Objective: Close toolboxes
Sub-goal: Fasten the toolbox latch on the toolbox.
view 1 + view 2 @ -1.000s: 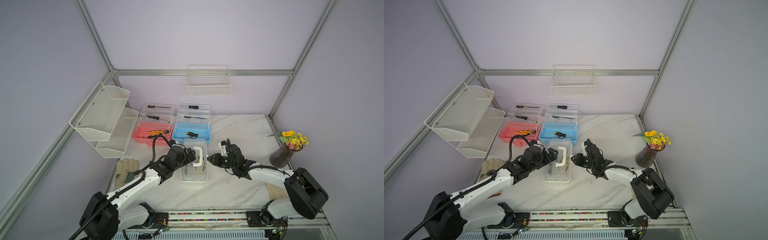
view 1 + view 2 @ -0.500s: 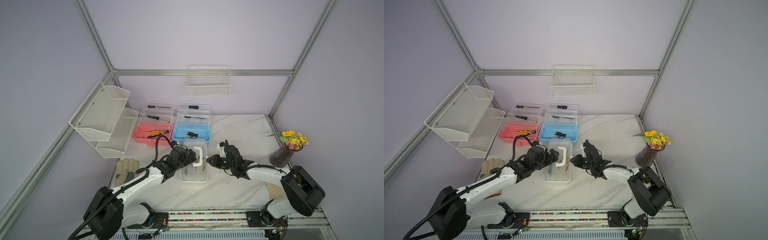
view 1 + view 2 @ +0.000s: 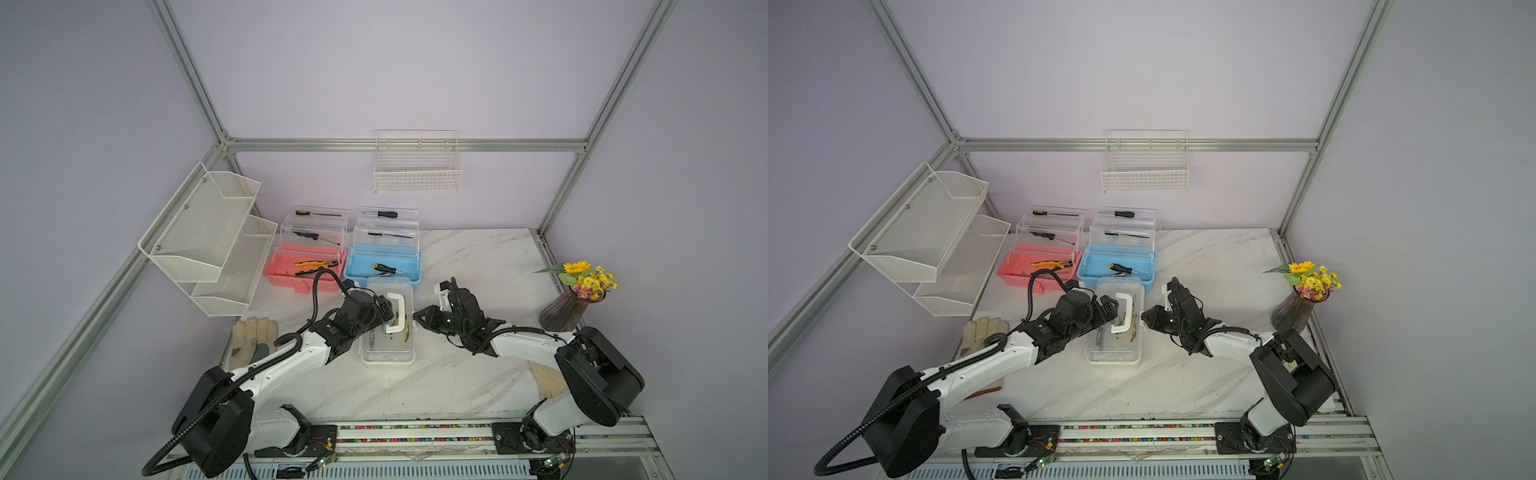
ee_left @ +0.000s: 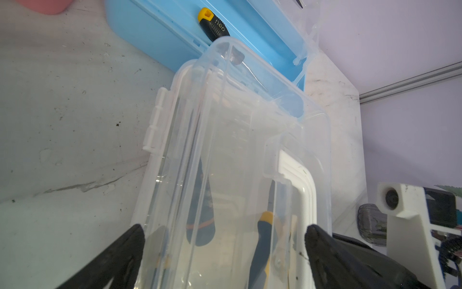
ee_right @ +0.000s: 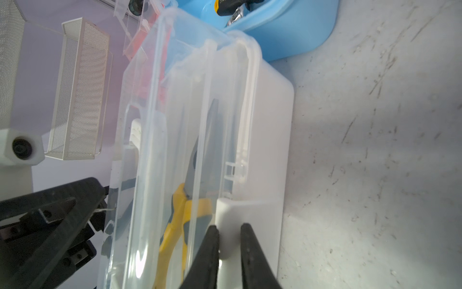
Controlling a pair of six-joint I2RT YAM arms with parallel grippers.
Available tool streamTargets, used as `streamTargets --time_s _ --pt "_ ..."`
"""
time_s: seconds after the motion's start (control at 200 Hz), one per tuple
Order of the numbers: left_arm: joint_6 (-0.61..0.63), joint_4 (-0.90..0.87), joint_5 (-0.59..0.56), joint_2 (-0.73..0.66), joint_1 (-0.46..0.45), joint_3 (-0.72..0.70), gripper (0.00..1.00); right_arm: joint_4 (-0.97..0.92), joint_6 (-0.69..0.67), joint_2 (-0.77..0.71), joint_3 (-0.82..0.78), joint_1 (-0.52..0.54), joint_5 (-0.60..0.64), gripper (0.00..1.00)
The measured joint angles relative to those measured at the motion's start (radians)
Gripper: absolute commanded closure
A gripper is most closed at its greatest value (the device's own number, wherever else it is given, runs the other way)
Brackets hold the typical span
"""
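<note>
White box: The white box (image 3: 388, 351), lid down, lay between the left gripper (image 3: 385, 314) and the right gripper (image 5: 230, 232).
Edges: Its far end, ahead of both grippers, sat just beside the blue box (image 3: 353, 270); contact could not be told. The pink box (image 3: 291, 276) stood beyond the left gripper. Both had lids up.
Room: Bare table (image 3: 457, 374) lay open behind and outside the right gripper.
Hidden: The left gripper covered part of the handle (image 3: 401, 299). Pliers (image 5: 180, 207) showed blurred through the lid.
Left gripper: Spread wide across the lid's width; contact could not be told.
Right gripper: Fingers nearly pressed together at the latch (image 5: 250, 210); whether they pinched it could not be told.
Arms: Both reached low, angled inward toward the box.
</note>
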Motion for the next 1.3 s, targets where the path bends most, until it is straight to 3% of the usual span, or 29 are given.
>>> streamTargets --time_s 0.345,0.585,0.69,0.955,1.3 --pt "-0.002 0.01 0.011 0.0 -0.001 0.0 0.0 -0.124 -0.025 -0.001 0.063 -0.026 0.001 0.79" --pt "-0.002 0.013 0.041 -0.002 -0.011 0.0 0.0 -0.196 -0.051 -0.029 0.069 -0.069 -0.007 0.63" --pt "-0.002 0.013 0.043 -0.002 -0.012 0.0 0.0 -0.217 -0.064 -0.056 0.07 -0.105 -0.016 0.61" --pt "-0.001 0.013 0.043 -0.002 -0.012 0.0 0.0 -0.286 -0.107 -0.087 0.074 -0.166 0.004 0.8" --pt "0.0 0.02 0.056 0.006 -0.012 0.001 0.0 -0.293 -0.129 0.013 0.082 -0.095 0.004 0.85"
